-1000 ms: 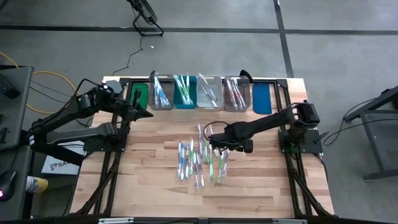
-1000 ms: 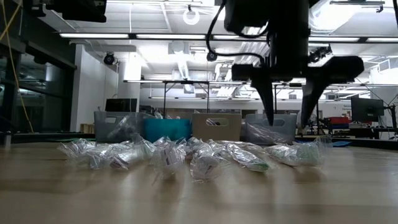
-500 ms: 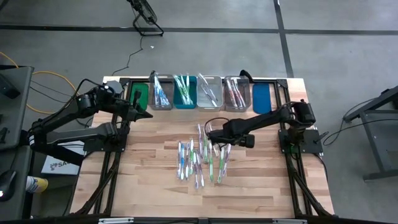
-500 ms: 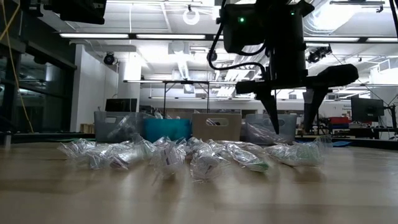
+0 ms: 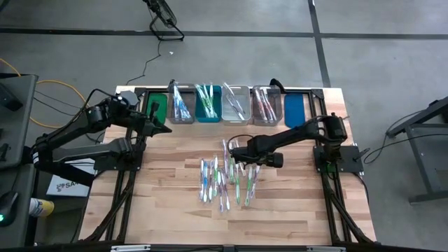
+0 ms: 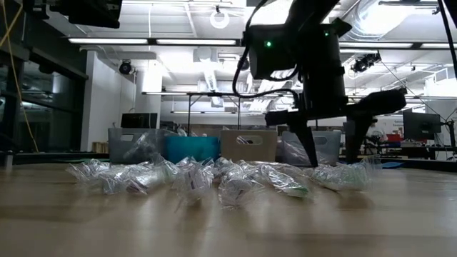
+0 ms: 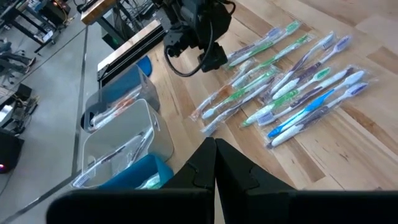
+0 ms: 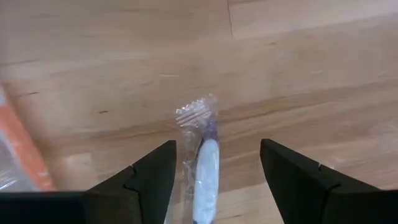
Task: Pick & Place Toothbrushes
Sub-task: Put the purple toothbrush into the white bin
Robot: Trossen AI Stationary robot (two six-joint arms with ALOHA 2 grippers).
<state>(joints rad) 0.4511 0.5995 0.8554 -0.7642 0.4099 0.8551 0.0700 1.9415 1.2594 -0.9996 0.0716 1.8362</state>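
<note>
High: straight down over whole bench (image 5: 175, 210).
Low: bench level, facing room behind.
Left wrist: far, angled down on toothbrushes (image 7: 292, 93), also seen from high and low.
Right wrist: close above bench.

From above I see a grey concrete floor (image 5: 231, 63) crossed by dark seam lines, with the light wood plank surface (image 5: 168, 203) set on a black frame in the middle of it. A yellow cable (image 5: 52, 87) loops on the floor to one side beside a dark bench (image 5: 14, 94), and the legs of another dark stand (image 5: 420, 126) show at the opposite edge. At surface height I look into a wide workshop with long ceiling light strips (image 6: 193, 41), white ducting, a pale wall (image 6: 107, 93) and distant monitors (image 6: 421, 125) and benches.
</note>
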